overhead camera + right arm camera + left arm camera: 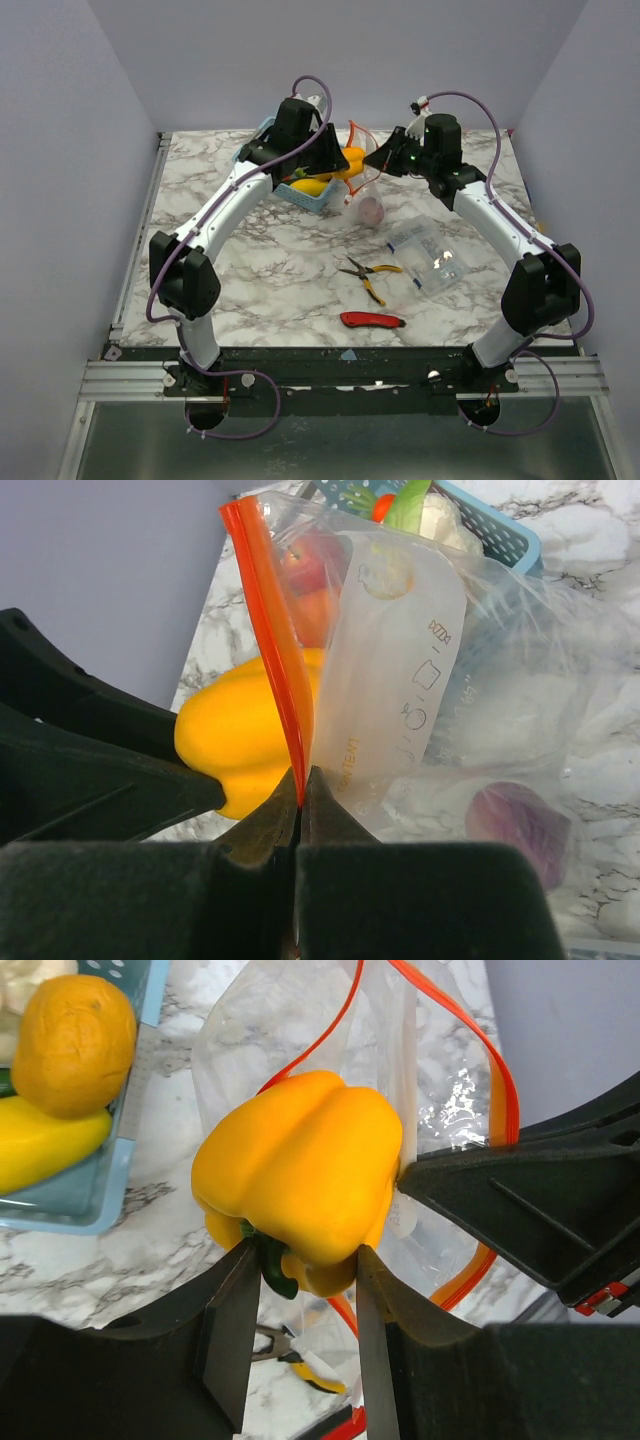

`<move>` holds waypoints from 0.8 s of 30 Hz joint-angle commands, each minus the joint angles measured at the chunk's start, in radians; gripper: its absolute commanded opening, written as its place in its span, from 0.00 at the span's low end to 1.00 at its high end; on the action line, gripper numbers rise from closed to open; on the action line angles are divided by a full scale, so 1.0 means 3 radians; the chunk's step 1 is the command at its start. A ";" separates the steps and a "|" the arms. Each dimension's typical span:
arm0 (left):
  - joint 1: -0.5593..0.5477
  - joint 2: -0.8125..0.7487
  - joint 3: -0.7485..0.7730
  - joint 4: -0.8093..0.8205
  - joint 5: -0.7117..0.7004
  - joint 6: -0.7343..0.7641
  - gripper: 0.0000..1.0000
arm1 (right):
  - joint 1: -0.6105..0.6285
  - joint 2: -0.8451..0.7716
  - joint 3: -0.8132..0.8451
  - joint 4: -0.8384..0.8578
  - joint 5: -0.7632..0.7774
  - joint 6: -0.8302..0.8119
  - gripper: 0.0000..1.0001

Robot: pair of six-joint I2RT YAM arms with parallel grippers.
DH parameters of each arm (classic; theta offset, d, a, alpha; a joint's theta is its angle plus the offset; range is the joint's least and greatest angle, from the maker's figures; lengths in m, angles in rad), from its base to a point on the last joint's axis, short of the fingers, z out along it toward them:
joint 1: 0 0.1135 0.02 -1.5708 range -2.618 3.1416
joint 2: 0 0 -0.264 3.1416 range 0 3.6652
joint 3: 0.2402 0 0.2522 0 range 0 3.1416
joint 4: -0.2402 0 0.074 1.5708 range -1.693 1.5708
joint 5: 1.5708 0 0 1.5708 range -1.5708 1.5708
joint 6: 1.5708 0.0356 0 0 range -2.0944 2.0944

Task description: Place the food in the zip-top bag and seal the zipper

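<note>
The left gripper (305, 1260) is clenched on the stem end of a yellow pepper (300, 1160). The pepper hangs at the open mouth of the zip-top bag (385, 1050). Just beside it, the right gripper (300, 798) pinches the zipper (268, 630) tight and holds the mouth up. A purple food (520, 820) shows through the bag's plastic. Beyond, the blue basket (110, 1175) holds an orange fruit (72, 1045).

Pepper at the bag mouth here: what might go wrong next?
The left gripper pinches the yellow pepper only near its stem end, so it may pivot or slip. The right gripper holds the zip-top bag by one spot on the zipper; the wide pepper could snag the strip and pull it free.
</note>
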 commanded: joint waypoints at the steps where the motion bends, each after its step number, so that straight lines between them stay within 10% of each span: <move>1: -0.0279 0.0191 0.0759 -0.0902 -0.0513 0.0631 0.00 | 0.0021 -0.0013 0.0107 0.0029 -0.0037 -0.0016 0.01; 7: -0.0454 0.0636 0.1632 -0.1681 -0.0722 0.0983 0.00 | 0.0026 -0.0065 0.0170 0.0007 0.0056 -0.0057 0.01; 24: -0.0503 0.0740 0.1937 -0.1830 -0.0155 0.1094 0.00 | 0.0244 0.0047 0.0200 0.0080 -0.0007 -0.0238 0.01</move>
